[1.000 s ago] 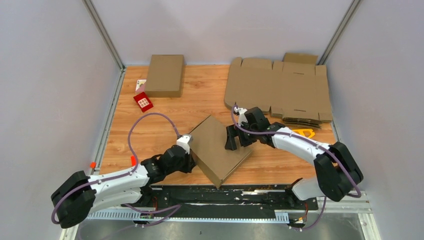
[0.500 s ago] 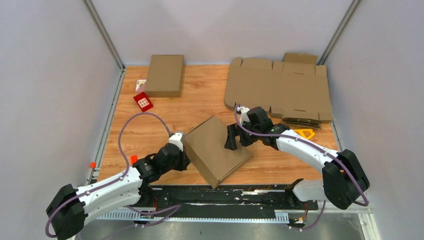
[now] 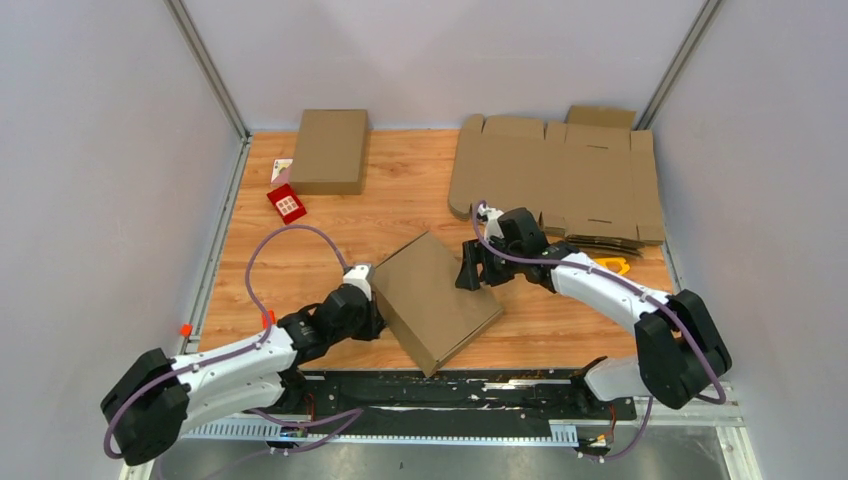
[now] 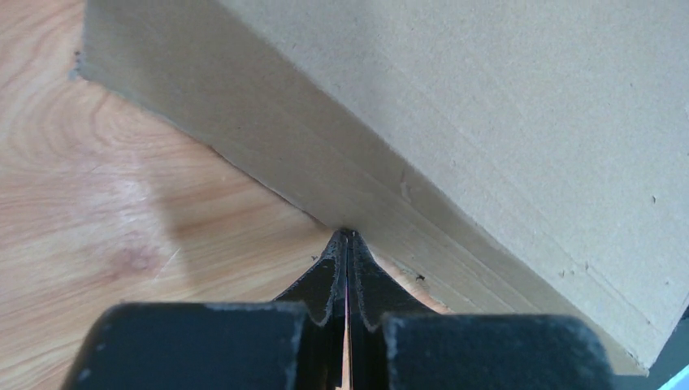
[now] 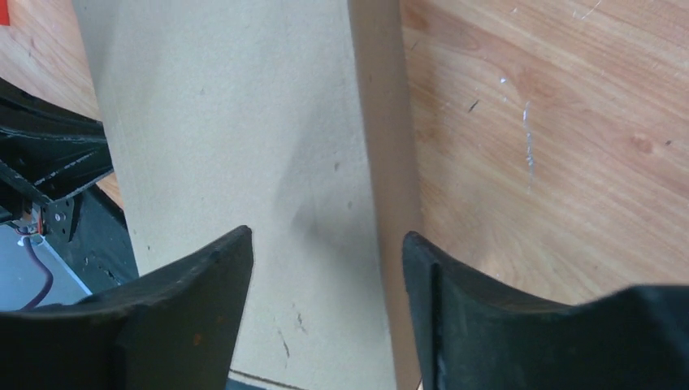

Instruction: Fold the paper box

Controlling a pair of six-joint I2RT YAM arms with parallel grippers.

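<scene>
Wooden surface [image 3: 300,260], grey walls on three sides. Well left of the central box [image 3: 440,298], toward the back: a second closed box [image 3: 330,150] and a red card [image 3: 286,204].

Left fingers [image 4: 333,268]: pressed together, empty, tips touching the central box's left side wall at its base.

Central box lies mid-surface, skewed, lid down and sides up; it looks fully folded.

Right fingers [image 5: 195,284]: spread wide, holding nothing, poised over the central box's right edge.

Behind and right of the central box: flat cardboard sheets [image 3: 560,175], unfolded.

Judgement: folding essentially done; at most a final squaring or press is left.
</scene>
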